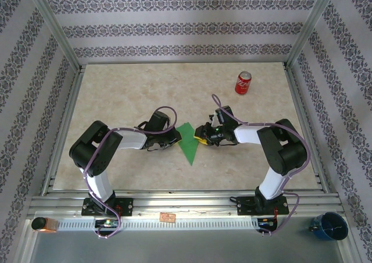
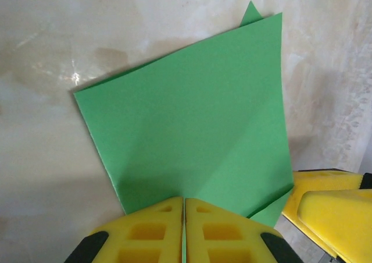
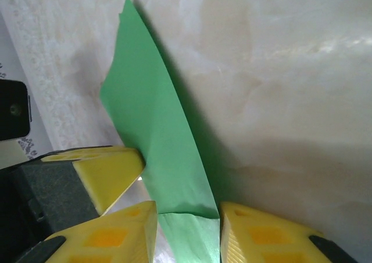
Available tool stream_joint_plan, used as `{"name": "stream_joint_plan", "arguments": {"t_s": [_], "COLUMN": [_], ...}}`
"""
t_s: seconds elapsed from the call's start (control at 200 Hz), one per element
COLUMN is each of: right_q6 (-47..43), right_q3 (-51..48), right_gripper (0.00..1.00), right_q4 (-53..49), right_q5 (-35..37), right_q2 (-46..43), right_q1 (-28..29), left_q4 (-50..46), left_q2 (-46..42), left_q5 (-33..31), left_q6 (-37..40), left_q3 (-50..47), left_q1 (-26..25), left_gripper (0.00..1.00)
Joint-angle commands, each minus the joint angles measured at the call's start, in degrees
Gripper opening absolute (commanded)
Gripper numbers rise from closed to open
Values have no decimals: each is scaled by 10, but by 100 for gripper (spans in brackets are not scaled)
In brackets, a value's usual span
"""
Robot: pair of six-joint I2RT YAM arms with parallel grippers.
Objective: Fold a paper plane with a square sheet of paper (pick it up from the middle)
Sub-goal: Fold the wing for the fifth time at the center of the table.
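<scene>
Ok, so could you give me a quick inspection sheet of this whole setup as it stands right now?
Surface: beige marbled table, no spills seen.
Job's things: green paper, partly folded to a point, between the two grippers; not yet a finished plane.
Clutter: red soda can, standing at the far right, well apart from the paper.
Grippers: left gripper shut on the paper's edge; right gripper open, with a finger on either side of the paper.
Cables: purple cables looped along both arms, not touching the paper.
Surroundings: patterned walls, metal frame, and a blue cup on the near ledge at the right.
</scene>
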Motion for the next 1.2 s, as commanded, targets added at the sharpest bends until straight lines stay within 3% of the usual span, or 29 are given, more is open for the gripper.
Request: {"name": "stream_joint_plan", "arguments": {"t_s": [0.0, 0.3, 0.719, 0.934, 1.064, 1.194], "right_q6": [-25, -105, -227, -294, -280, -196], "right_q3": [20, 54, 150, 198, 194, 161], "right_gripper": [35, 30, 18, 9, 4, 0], "right_q4": [8, 0, -114, -220, -230, -208], "right_q5": [-22, -66, -155, -125, -110, -68], "right_q2": [8, 31, 110, 121, 98, 62], "right_q1": [1, -10, -28, -29, -32, -41], "left_q4": [-54, -54, -70, -72, -50, -49], "left_q2": [6, 7, -3, -14, -61, -104], "left_q5": [3, 13, 12, 10, -16, -38], "left_q6": [31, 39, 46, 46, 33, 44], "left_q3": [18, 19, 20, 20, 6, -1], "left_q1": [-5, -5, -5, -5, -6, -6], "left_gripper": [10, 10, 10, 10, 24, 32]}}
